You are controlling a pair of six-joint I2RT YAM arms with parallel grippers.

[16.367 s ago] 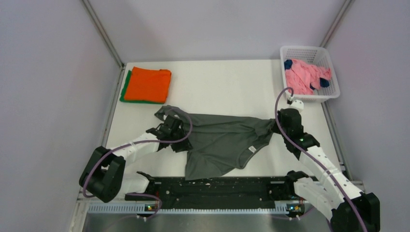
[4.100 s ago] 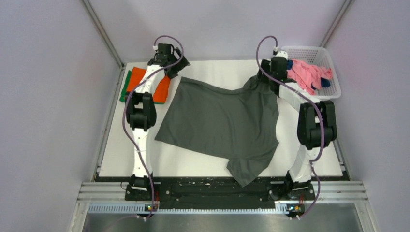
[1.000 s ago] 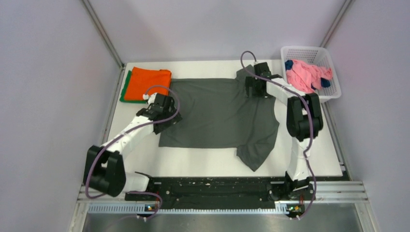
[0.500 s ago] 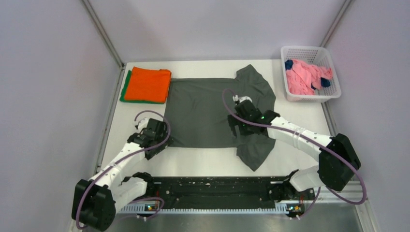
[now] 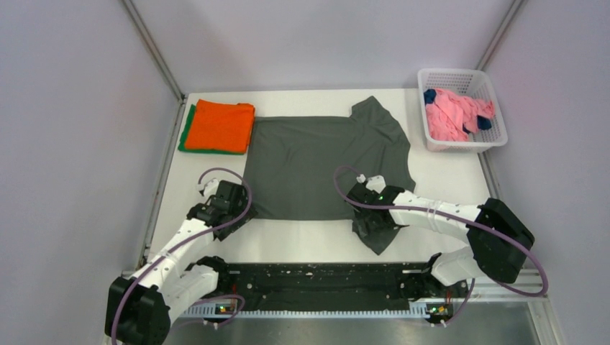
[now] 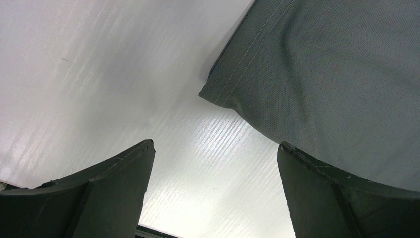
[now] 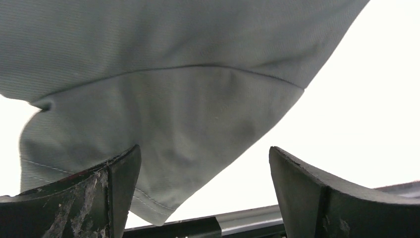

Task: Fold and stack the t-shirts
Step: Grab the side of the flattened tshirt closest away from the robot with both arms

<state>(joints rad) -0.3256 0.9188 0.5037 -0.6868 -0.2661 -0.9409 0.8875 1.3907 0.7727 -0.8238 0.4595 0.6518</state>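
My left pincer [image 5: 234, 210] and right pincer [image 5: 370, 215] spread, empty, at the grey tee [image 5: 324, 154].
Orange stack [image 5: 219, 126], basket [image 5: 467, 146] lie beyond; only wrist views show hem corner [image 6: 210, 94], sleeve [image 7: 163, 139] stitching.

White table [image 5: 460, 187] between plain lilac-grey walls [image 5: 72, 144], metal corner posts [image 5: 155, 50].

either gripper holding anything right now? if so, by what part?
Nothing is held. The left gripper is open at the near-left hem corner of the grey t-shirt; the right gripper is open over its near sleeve.
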